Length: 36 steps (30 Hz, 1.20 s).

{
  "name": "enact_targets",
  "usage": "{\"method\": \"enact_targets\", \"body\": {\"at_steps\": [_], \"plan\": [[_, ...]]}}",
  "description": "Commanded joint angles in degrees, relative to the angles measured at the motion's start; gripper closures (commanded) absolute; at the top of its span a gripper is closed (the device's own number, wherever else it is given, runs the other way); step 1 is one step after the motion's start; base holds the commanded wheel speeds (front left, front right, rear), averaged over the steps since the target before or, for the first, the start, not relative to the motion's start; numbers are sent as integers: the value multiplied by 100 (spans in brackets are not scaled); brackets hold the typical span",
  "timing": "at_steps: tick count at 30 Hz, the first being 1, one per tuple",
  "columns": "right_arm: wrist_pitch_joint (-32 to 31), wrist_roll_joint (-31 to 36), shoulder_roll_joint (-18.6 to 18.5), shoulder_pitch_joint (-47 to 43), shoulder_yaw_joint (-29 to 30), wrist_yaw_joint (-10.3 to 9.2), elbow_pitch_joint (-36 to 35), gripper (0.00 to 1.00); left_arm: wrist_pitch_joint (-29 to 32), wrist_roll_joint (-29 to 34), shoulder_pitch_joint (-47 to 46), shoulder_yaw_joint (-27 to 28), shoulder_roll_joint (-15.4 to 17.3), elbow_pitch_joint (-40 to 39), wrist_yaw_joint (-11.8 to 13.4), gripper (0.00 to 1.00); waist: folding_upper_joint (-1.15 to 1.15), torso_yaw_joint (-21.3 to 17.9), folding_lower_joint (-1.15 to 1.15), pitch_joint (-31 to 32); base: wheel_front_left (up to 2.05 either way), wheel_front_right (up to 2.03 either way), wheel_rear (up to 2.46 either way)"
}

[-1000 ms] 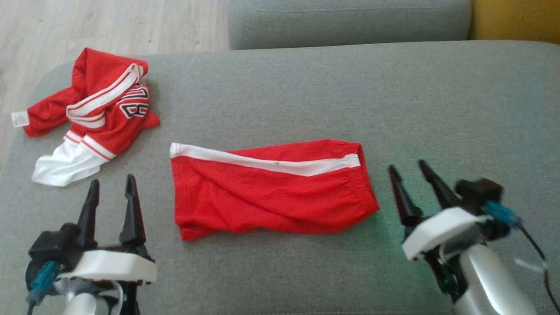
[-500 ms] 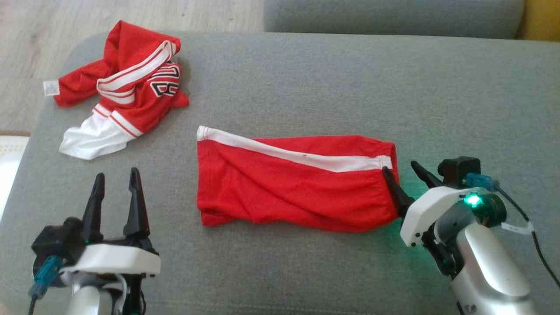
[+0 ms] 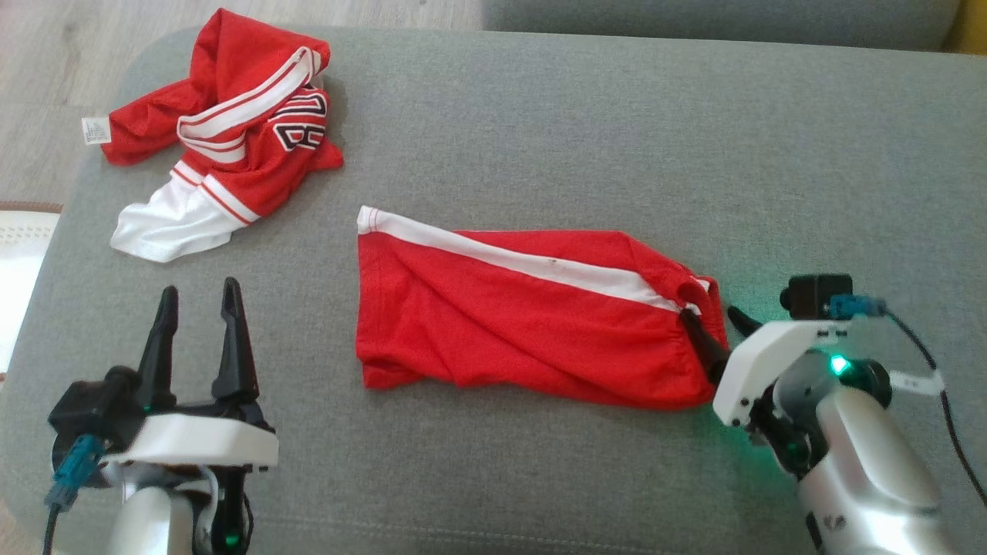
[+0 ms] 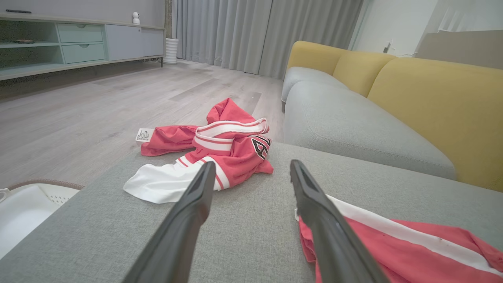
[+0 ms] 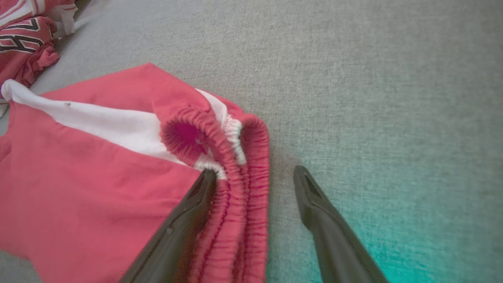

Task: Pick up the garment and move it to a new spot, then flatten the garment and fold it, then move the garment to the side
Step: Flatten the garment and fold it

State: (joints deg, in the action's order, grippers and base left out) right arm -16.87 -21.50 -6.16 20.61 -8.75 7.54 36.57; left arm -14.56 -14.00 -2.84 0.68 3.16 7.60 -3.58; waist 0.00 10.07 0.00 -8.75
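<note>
Though lying flat, red shorts (image 3: 501, 324) bunch nr waistband (image 5: 251, 165).

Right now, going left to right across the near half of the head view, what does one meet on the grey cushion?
left gripper → red shorts → right gripper, open, its jaws either side of the shorts' waistband end.

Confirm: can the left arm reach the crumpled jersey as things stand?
Probably yes. The left tool stands open, and the jersey lies ahead of its tips on the cushion, with bare fabric between.
</note>
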Motion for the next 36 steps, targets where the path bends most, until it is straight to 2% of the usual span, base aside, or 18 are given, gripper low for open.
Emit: {"method": "enact_targets", "body": {"at_steps": [1, 3, 4, 5, 6, 7, 13, 16, 24, 27, 29, 36], "plan": [[-151, -76, 51, 40, -130, -5, 55, 0, -43, 55, -253, 204, 17, -166, -38, 0, 0, 11, 0, -8, 0, 0, 0], [-371, -217, 44, 71, -206, -5, 131, 0, -43, 74, -268, 215, 10, -154, -61, 0, 0, 32, 0, -16, 0, 0, 0], [-445, -291, 32, 87, -224, -5, 155, 15, -43, 82, -274, 220, 6, -148, -71, 0, 0, 41, 0, -15, 0, 0, 0], [-508, -360, 20, 103, -231, -5, 182, 52, -43, 88, -279, 225, 3, -140, -80, 0, 0, 49, 0, -13, 0, 0, 0], [-554, -406, 5, 122, -249, -5, 203, 81, -43, 95, -283, 232, 0, -133, -88, 0, 0, 55, 0, -7, 0, 0, 0], [-581, -444, -5, 146, -268, -5, 215, 100, -43, 102, -285, 239, -3, -125, -93, 0, 0, 60, 0, 1, 0, 0, 0], [-442, -865, 11, 326, -283, -5, 61, 100, -44, 136, -232, 296, -14, -87, -111, 0, 0, -17, 0, 134, 0, 0, 0], [-628, -1248, -97, 441, -341, -5, -158, 100, -44, 150, -198, 329, -18, -95, -116, 0, 0, -131, 0, 212, 0, 0, 0], [-1313, -1733, -1225, 651, -123, -5, -712, 100, -44, 146, -162, 390, -22, -68, -152, 0, 0, -477, 0, 306, 0, 0, 0], [-1572, -1931, -1408, 716, 58, -5, -804, 100, -44, 138, -180, 397, -24, -39, -170, 0, 0, -567, 0, 307, 0, 0, 0], [-1763, -2202, -1366, 764, 191, -5, -862, 100, -44, 134, -200, 387, -24, -12, -183, 0, 0, -601, 0, 310, 0, 0, 0], [-2505, -3420, -688, 964, 644, -5, -980, 100, -44, 123, -231, 349, -26, 86, -214, 0, 0, -593, 0, 364, 0, 0, 0]]}}
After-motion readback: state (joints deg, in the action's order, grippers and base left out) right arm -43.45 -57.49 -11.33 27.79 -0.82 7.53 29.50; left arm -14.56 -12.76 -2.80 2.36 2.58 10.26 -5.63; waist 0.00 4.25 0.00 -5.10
